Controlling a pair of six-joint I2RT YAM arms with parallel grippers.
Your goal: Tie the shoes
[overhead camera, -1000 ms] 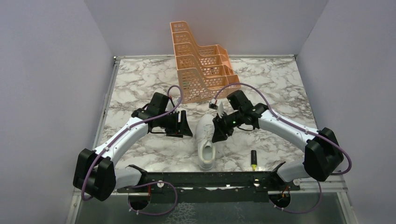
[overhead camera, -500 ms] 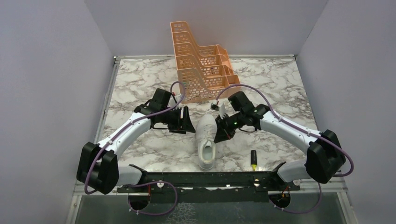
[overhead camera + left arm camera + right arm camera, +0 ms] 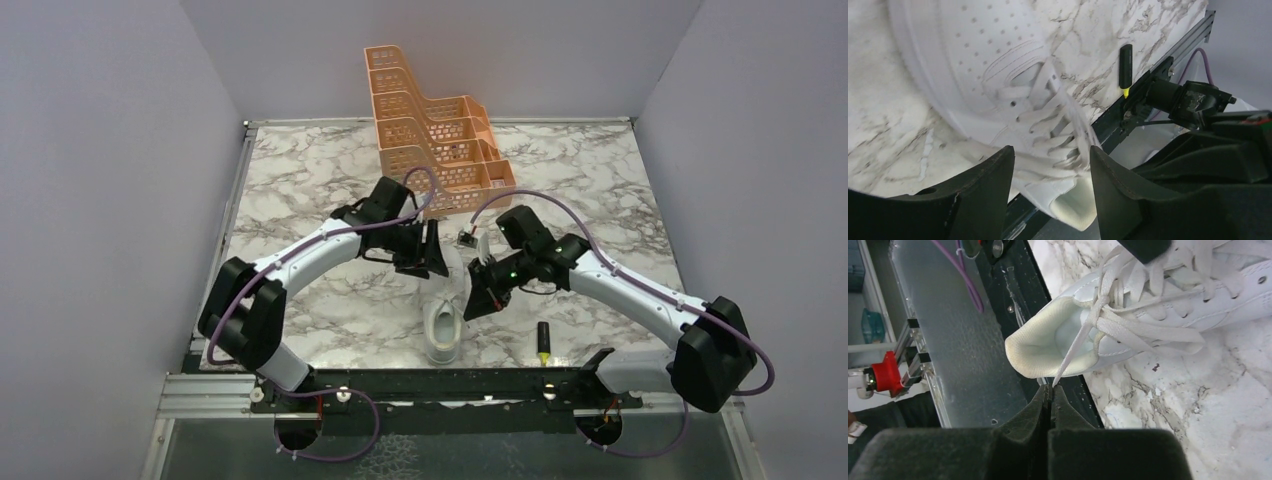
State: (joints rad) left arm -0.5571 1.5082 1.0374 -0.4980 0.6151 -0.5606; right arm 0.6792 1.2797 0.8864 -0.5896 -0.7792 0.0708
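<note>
The white shoe (image 3: 442, 330) lies mid-table, heel toward the arms, toe hidden under my left gripper (image 3: 432, 262). In the left wrist view the left gripper (image 3: 1050, 155) hangs open just above the crossed laces (image 3: 1048, 122), one finger on each side and neither touching them. My right gripper (image 3: 478, 300) sits at the shoe's right side. In the right wrist view the right gripper (image 3: 1050, 387) is shut on a thin white lace end (image 3: 1073, 347), which runs taut up to the knot at the shoe's collar (image 3: 1048, 347).
An orange tiered rack (image 3: 430, 150) stands behind the shoe at the back of the marble table (image 3: 300, 190). A black marker with a yellow tip (image 3: 543, 343) lies right of the heel, beside the black base rail (image 3: 440, 385).
My left arm swung right and now hangs over the shoe's laces. My right gripper closed on the lace end and drew back slightly toward the near right.
</note>
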